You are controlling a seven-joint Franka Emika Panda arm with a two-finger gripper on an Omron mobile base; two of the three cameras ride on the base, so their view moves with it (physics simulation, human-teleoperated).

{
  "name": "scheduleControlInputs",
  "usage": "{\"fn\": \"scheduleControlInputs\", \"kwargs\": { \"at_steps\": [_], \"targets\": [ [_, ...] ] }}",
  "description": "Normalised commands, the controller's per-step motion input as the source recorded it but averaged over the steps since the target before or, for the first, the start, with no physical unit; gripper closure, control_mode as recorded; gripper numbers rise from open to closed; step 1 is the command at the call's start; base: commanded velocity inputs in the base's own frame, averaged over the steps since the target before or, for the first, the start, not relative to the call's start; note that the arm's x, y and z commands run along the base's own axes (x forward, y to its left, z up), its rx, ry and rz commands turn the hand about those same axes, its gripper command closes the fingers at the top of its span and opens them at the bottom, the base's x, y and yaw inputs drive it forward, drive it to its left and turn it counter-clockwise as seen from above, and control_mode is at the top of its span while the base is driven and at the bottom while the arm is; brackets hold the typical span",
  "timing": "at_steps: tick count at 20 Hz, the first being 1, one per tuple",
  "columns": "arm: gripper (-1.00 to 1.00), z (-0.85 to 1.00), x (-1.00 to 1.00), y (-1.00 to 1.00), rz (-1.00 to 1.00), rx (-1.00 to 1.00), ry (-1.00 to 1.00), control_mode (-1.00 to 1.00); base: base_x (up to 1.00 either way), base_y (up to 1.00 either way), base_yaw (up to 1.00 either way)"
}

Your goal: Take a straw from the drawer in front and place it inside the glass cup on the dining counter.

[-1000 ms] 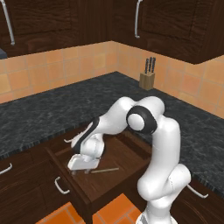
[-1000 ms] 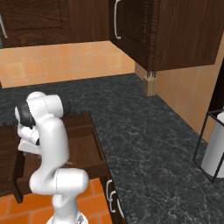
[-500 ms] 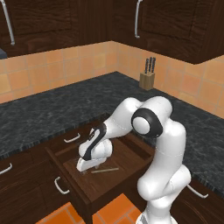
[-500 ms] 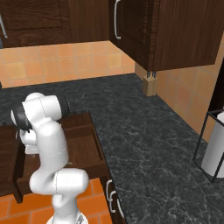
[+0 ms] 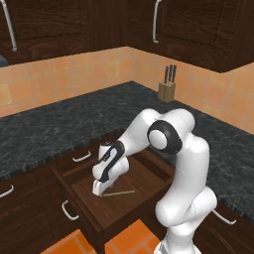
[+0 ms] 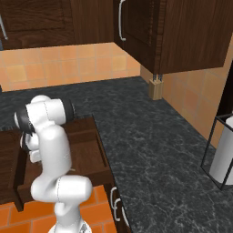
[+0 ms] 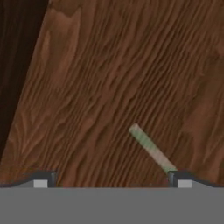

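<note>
— Lower now? 
— Yes, the gripper point(image 5: 98, 189) has dropped into the open drawer point(image 5: 144, 171), fingers spread wide, holding nothing.
— And the straw point(image 5: 118, 193)?
— Flat on the drawer floor, one end beside a fingertip point(image 7: 178, 178).

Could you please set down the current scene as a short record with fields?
drawer: dark wood drawer pulled open below the black speckled counter
straw: thin pale straw lying flat on the drawer floor, also seen in the hand view
gripper: gripper lowered into the drawer, jaws wide open, nothing held
gripper to straw: one end of the straw runs to one fingertip; not yet grasped
other items: knife block at the back of the counter
task stage: straw not yet picked up
</note>
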Motion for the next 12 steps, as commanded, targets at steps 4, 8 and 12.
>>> {"fn": "scheduleControlInputs", "kwargs": {
  "at_steps": [4,8,12],
  "targets": [
    [-1.0,-0.24,0.18,-0.03,0.18,-0.1,-0.02,-1.0,0.0,0.0,0.0],
    [-1.0,-0.35,0.02,0.0,0.15,-0.07,-0.01,-1.0,0.0,0.0,0.0],
    [-1.0,-0.33,0.13,-0.08,0.11,-0.04,-0.03,-1.0,0.0,0.0,0.0]
  ]
}}
